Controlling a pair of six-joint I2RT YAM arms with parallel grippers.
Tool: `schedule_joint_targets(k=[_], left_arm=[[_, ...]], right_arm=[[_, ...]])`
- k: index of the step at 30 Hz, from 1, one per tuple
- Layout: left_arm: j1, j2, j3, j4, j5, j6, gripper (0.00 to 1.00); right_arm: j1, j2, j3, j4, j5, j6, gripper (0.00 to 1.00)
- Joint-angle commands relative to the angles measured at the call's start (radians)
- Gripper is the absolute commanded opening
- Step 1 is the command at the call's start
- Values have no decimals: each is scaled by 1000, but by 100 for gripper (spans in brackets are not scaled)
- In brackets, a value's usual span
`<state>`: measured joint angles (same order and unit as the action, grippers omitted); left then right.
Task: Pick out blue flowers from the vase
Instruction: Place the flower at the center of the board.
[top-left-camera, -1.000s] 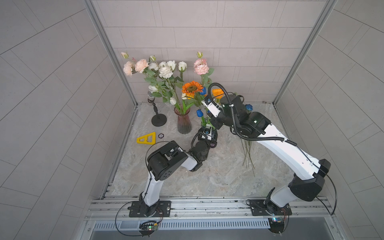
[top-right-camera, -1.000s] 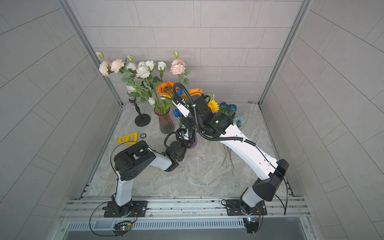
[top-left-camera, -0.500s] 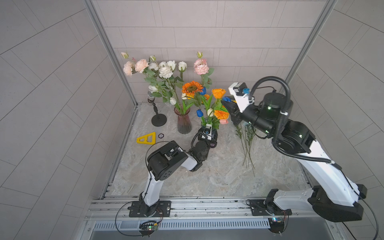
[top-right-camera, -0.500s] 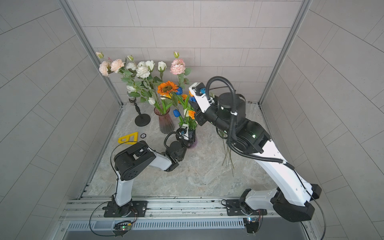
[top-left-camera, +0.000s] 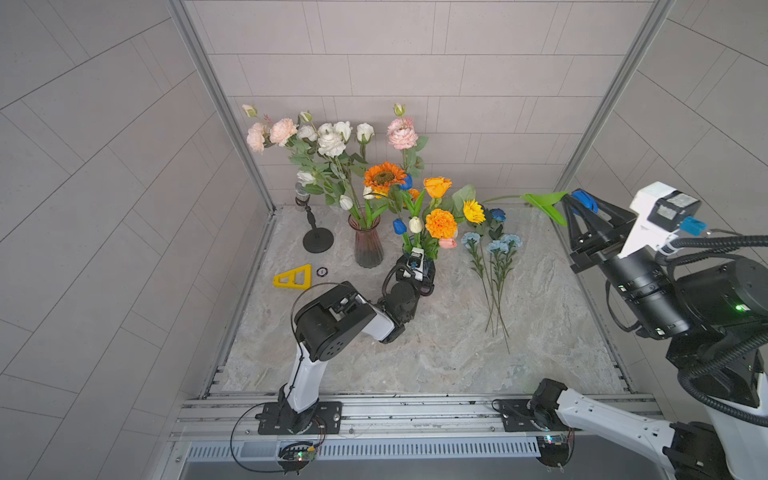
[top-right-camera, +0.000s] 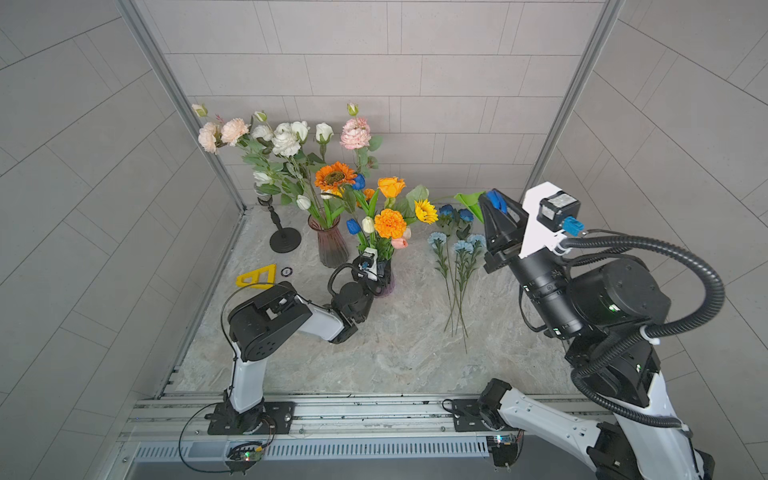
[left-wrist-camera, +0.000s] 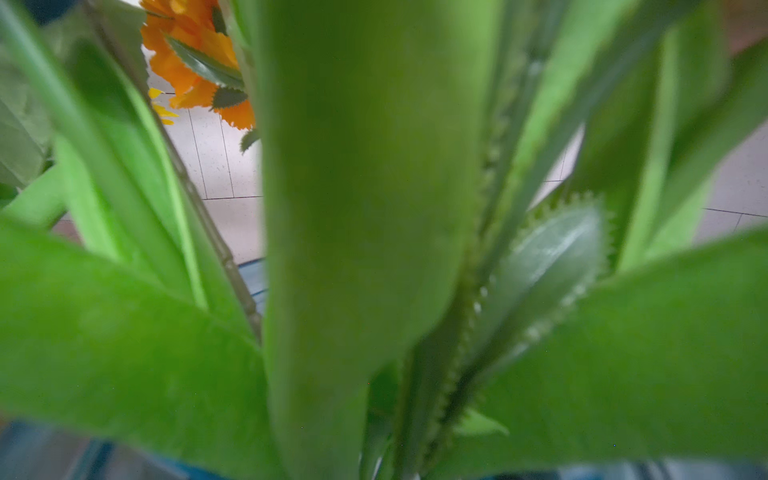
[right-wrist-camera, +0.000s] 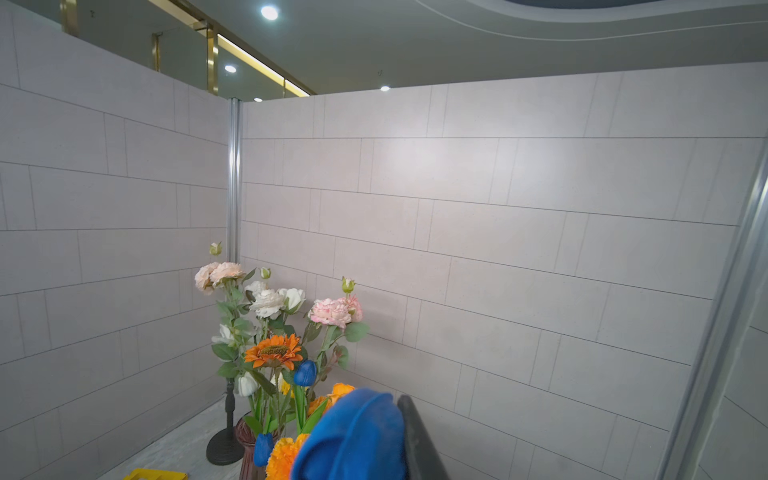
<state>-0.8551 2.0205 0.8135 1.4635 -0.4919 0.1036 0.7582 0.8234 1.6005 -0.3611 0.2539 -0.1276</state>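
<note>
- The marble table (top-left-camera: 415, 357) is walled on three sides by grey tiled panels (top-left-camera: 478, 83); its near half is bare, with open room between the two arm bases.
- The right arm is raised high over the table's right edge. The right gripper (top-left-camera: 582, 203) is clenched on a deep-blue tulip bud (top-left-camera: 585, 199), whose green leaf (top-left-camera: 544, 200) and stem stretch back toward the bouquet; in the right wrist view the bud (right-wrist-camera: 353, 436) fills the lower edge beside a dark finger (right-wrist-camera: 419, 440).
- The left arm lies low across the middle, and its wrist presses against a purple vase (top-right-camera: 384, 282). The left gripper is hidden behind its wrist and the leaves in both top views, and the left wrist view is filled with blurred green leaves (left-wrist-camera: 365, 208), so I cannot tell whether it grasps anything.
- That vase holds orange blooms (top-left-camera: 440, 223), a yellow sunflower (top-left-camera: 473, 211), white and pink buds, and one blue tulip (top-left-camera: 399, 226).
- A taller reddish vase (top-left-camera: 368, 245) just beside it holds white and pink flowers, an orange sunflower (top-left-camera: 383, 176) and another blue tulip (top-left-camera: 406, 182).
- On the table right of the vases lie pale-blue carnations (top-left-camera: 496, 247) and deep-blue roses (top-left-camera: 497, 215), stems pointing toward the near edge.
- Along the left side stand a black stand (top-left-camera: 318, 239), a yellow triangle (top-left-camera: 293, 277) and a small ring (top-left-camera: 322, 272), well apart from both arms.
</note>
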Motion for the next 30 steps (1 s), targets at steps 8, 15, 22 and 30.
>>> schedule_joint_targets(k=[8,15,22,30], left_arm=[[4,50,-11,-97,-3,25,41],[4,50,-11,-97,-5,25,41],[3,49,-14,-97,-5,25,41],[4,50,-12,-97,-6,24,41]], right_arm=[[0,30,-38,-45,245,-2,20],[-51,115,-79,-163,300,135,19],[-489,217,-75,-341,-192,406,18],[-688,413,-63,-454,-440,452,18]])
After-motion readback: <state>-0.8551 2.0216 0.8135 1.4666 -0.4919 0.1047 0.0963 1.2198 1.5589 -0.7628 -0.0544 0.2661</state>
